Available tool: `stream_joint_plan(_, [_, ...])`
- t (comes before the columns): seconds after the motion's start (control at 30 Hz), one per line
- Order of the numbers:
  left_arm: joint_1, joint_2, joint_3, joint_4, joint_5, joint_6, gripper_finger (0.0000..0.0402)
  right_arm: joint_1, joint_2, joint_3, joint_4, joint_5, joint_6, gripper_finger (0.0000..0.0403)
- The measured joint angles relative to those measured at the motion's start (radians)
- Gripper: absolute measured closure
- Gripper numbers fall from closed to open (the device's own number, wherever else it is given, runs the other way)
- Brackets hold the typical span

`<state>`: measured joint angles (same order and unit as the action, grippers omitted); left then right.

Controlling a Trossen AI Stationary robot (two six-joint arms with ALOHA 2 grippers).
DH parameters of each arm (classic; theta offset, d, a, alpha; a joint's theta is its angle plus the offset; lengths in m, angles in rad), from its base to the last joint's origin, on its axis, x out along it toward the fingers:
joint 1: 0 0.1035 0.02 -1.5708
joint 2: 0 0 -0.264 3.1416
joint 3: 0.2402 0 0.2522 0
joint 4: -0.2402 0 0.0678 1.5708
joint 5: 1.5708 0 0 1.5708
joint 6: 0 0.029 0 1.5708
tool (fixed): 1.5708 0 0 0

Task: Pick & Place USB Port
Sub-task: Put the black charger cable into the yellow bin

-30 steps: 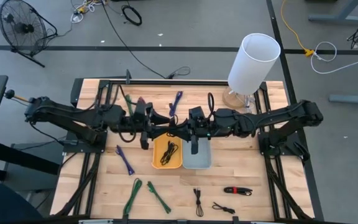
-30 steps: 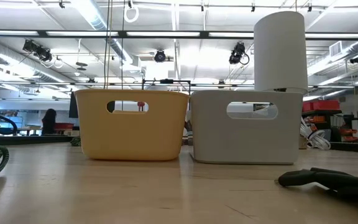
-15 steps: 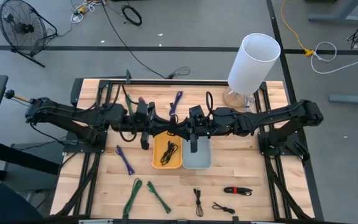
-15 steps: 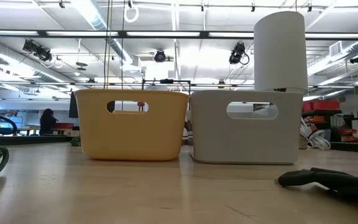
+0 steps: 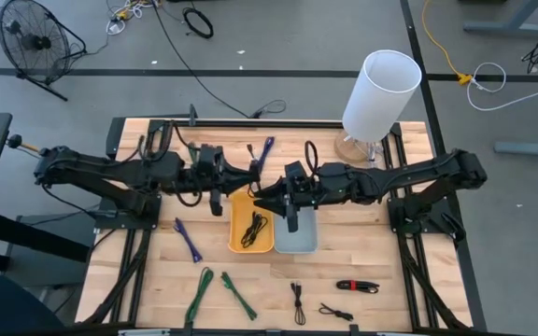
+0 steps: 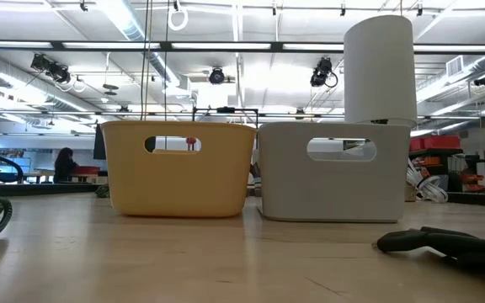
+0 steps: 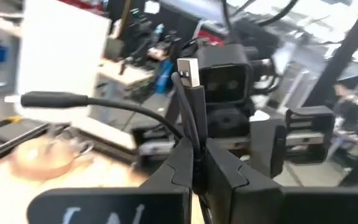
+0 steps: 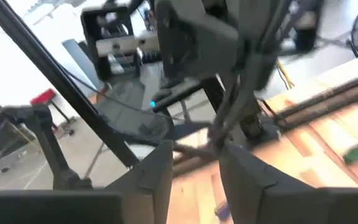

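Wooden table (image 5: 362, 266) carried a yellow bin (image 5: 252, 229) beside a grey bin (image 5: 299, 238). Above their far edge, the left end effector (image 7: 196, 163) pinched a black USB cable (image 7: 188, 102); the right end effector (image 8: 194, 163) stood spread, empty.

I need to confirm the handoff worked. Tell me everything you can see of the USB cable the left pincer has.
The USB cable is black with a silver metal plug at its tip, pointing up out of the left pincer, whose fingers are shut on the plug's black housing. A second length of it, ending in a thicker black connector, arcs off to one side. In the high view the cable hangs in the air above the table's far half, near the yellow bin. The right pincer stands open, just clear of it.
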<state>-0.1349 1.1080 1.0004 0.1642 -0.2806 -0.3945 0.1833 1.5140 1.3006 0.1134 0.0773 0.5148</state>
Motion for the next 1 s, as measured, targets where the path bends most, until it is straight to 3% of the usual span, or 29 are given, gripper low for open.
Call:
stream_joint_plan(0.17, [-0.004,-0.063,0.001,-0.22,-0.091,-0.103,0.0379,-0.007,-0.024,0.0,-0.062,-0.008,0.0,0.0256])
stream_joint_plan(0.4, [-0.058,-0.054,-0.005,-0.439,-0.132,-0.312,0.0379,-0.042,-0.079,0.0,-0.147,0.006,-0.009,0.0259])
stream_joint_plan(0.6, [-0.109,-0.045,-0.154,-0.425,-0.169,-0.508,0.0379,-0.065,-0.134,0.0,-0.165,0.009,-0.057,0.0266])
stream_joint_plan(0.83, [-0.128,-0.039,-0.359,-0.232,-0.174,-0.729,0.0379,-0.076,-0.168,0.0,-0.179,0.011,-0.094,0.0266])
stream_joint_plan(1.0, [-0.137,0.008,-0.4,-0.189,-0.17,-0.834,0.038,-0.079,-0.168,0.0,-0.196,0.011,-0.108,0.0266])
